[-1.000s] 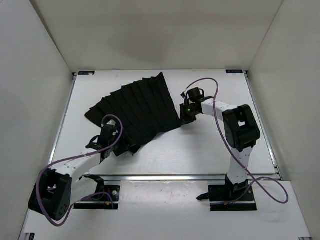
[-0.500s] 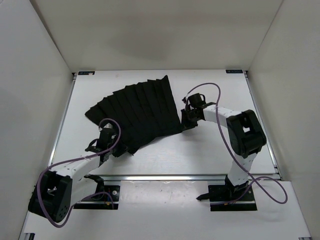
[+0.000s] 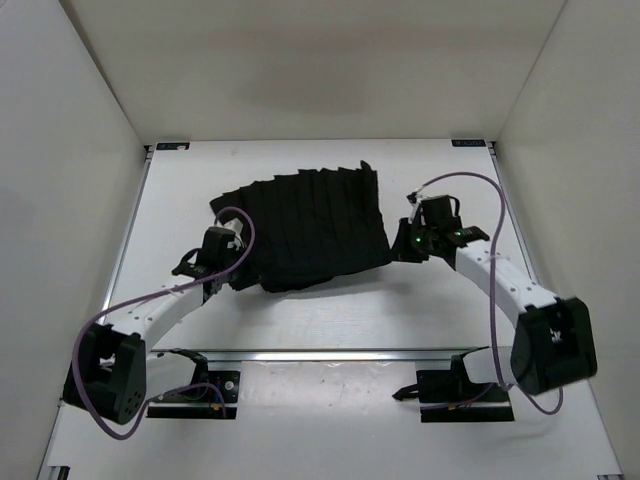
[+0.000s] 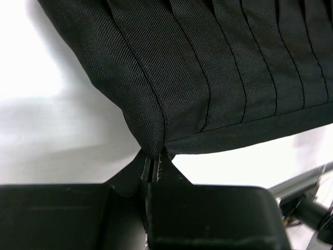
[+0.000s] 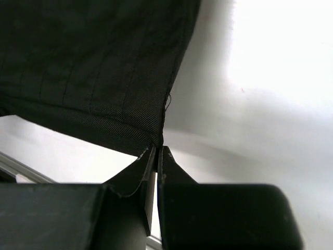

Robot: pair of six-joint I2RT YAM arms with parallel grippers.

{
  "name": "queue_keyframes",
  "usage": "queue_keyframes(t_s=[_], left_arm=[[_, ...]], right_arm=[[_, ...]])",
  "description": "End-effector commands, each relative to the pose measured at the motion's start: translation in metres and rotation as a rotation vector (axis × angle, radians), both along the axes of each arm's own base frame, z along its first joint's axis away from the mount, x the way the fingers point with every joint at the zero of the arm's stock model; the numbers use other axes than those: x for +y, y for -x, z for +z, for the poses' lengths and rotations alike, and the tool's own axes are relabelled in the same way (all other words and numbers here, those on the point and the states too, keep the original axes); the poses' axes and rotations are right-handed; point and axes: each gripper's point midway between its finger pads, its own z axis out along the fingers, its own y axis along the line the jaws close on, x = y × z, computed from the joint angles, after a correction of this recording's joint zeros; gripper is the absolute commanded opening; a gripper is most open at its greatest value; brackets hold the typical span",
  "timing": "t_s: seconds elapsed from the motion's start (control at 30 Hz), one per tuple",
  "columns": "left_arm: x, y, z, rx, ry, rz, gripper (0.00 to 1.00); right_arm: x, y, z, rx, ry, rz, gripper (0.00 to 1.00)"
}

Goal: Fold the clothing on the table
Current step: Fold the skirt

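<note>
Left gripper [image 4: 154, 162] and right gripper [image 5: 156, 154] are each clamping a near corner of the clothing [image 3: 305, 225], which is lying centrally on the table [image 3: 330, 320]. Judged best: lifting both corners level and carrying them far together, so the pleats are staying aligned.

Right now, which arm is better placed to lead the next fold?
Right, marginally. Both left gripper and right gripper pinch near corners of the clothing, but the right-hand edge runs straight; the left looks bunched.

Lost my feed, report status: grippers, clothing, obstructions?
Left gripper shut on clothing, near-left corner. Right gripper shut on near-right corner. Fabric spread between them over the table. Nothing in the way.
</note>
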Motion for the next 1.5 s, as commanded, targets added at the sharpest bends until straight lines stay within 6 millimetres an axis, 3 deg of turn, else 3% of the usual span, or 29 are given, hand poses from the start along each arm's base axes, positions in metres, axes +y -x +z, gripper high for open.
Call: queue_keyframes(t_s=[0.0, 0.03, 0.1, 0.17, 0.23, 0.33, 0.4, 0.77, 0.9, 0.97, 1.07, 1.13, 1.47], left_arm=[[0.006, 0.006, -0.003, 0.036, -0.103, -0.122, 0.0], [0.005, 0.008, -0.002, 0.047, -0.111, -0.146, 0.0], [0.006, 0.01, -0.008, 0.081, -0.138, -0.172, 0.13], [0.009, 0.016, -0.017, 0.117, -0.148, -0.172, 0.45], [0.009, 0.018, -0.019, 0.123, -0.135, -0.162, 0.62], [0.011, 0.023, -0.022, 0.12, -0.142, -0.141, 0.74], [0.013, 0.026, -0.023, 0.118, -0.132, -0.12, 0.75], [-0.018, 0.036, -0.039, 0.087, -0.021, -0.076, 0.68], [-0.015, 0.032, -0.045, 0.093, -0.028, -0.053, 0.64], [-0.011, 0.031, -0.044, 0.086, -0.037, -0.042, 0.56], [-0.006, 0.029, -0.046, 0.077, -0.051, -0.021, 0.26], [-0.003, 0.03, -0.047, 0.082, -0.06, -0.016, 0.0], [-0.002, 0.011, -0.009, 0.005, -0.075, -0.078, 0.0]], right_arm=[[-0.027, 0.021, -0.003, 0.013, 0.029, -0.098, 0.0], [-0.027, 0.024, 0.0, -0.001, 0.02, -0.102, 0.0], [-0.028, 0.038, -0.012, 0.045, 0.011, -0.111, 0.0], [-0.026, 0.047, -0.018, 0.066, -0.001, -0.109, 0.0], [-0.023, 0.051, -0.025, 0.085, -0.017, -0.114, 0.0], [-0.018, 0.053, -0.027, 0.087, -0.034, -0.109, 0.0], [-0.016, 0.054, -0.028, 0.086, -0.042, -0.099, 0.0], [-0.016, 0.058, -0.03, 0.085, -0.047, -0.094, 0.0], [-0.012, 0.062, -0.032, 0.097, -0.068, -0.089, 0.0], [-0.012, 0.061, -0.029, 0.089, -0.073, -0.088, 0.0], [-0.01, 0.061, -0.03, 0.086, -0.068, -0.076, 0.0], [-0.009, 0.06, -0.031, 0.091, -0.067, -0.072, 0.0], [-0.009, 0.043, -0.043, 0.145, -0.054, -0.058, 0.0]])
